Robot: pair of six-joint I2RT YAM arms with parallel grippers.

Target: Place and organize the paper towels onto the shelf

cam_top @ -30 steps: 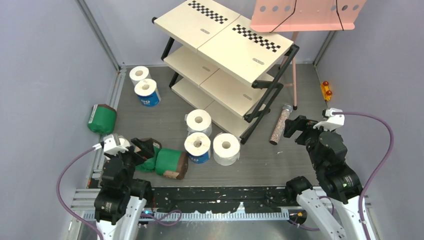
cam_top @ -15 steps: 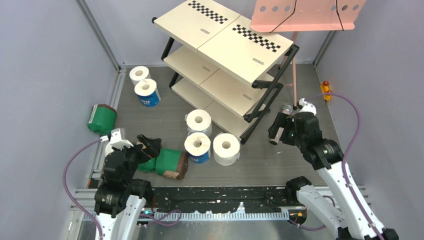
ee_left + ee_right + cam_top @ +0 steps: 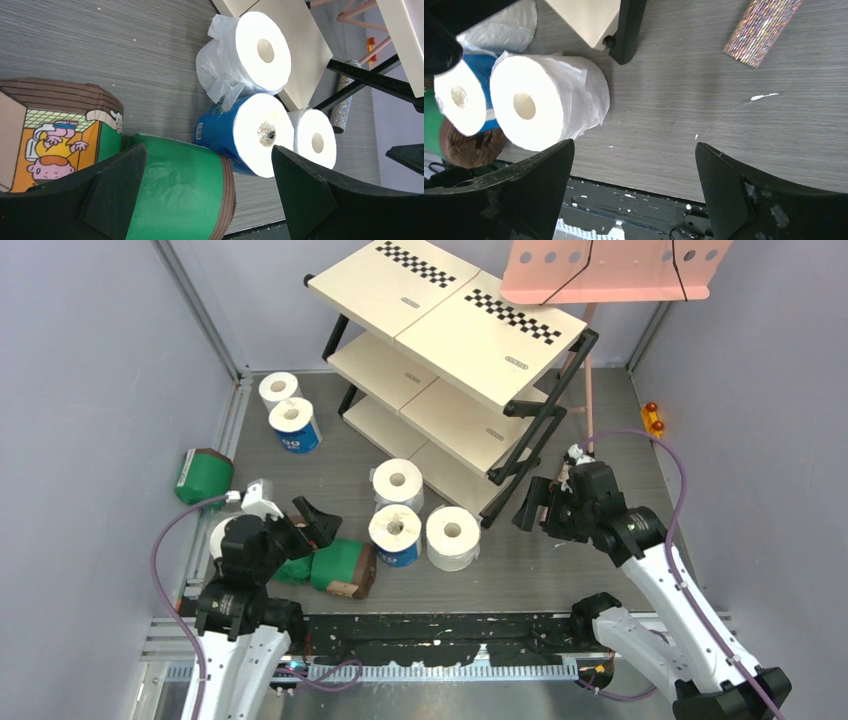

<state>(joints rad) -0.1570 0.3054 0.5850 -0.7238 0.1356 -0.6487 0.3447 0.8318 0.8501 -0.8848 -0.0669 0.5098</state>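
Nearest: L fingers (image 3: 310, 522) stand wide, their black wedge-shaped pads splayed either side of a green-wrapped paper towel roll w/ brown ends (image 3: 175, 195). It lies on its side on the grey wood-grain table (image 3: 520, 575). Can't tell if the pads touch its crinkly wrap. Just beside it, under the L arm, lies a 2nd green roll w/ an orange-yellow cartoon label (image 3: 55, 135) and a ridged brown end, also on its side.

R fingers (image 3: 535, 512) are wide too, w/ nothing betw. them, over bare table. They hang betw. the middle rolls and a thin glittery speckled tube (image 3: 769, 27) lying flat.

Next out:
- A blue-wrapped roll (image 3: 235, 135) stands upright just beside the 1st green one, fluffy white end and hollow core facing up.
- A plain white roll of soft creased paper (image 3: 544, 105) stands just to its R, near the shelf's black foot.
- Behind the blue one stands a white roll w/ a loose torn flap (image 3: 250, 52), near the lowest board.

By the L wall a 3rd green-wrapped roll (image 3: 205, 477) lies on its side, well apart. Farther back a 2nd blue-wrapped roll (image 3: 293, 425) and a small-looking plain white roll (image 3: 279, 390) stand upright, just beside each other.

Far: a three-tier slanted shelf of smooth cream boards on a black metal frame (image 3: 450, 330), w/ black-white checkered strips on the top tier. A pink perforated music stand (image 3: 600, 265) overhangs its R corner. A small orange object (image 3: 652, 420) sits by the R wall.
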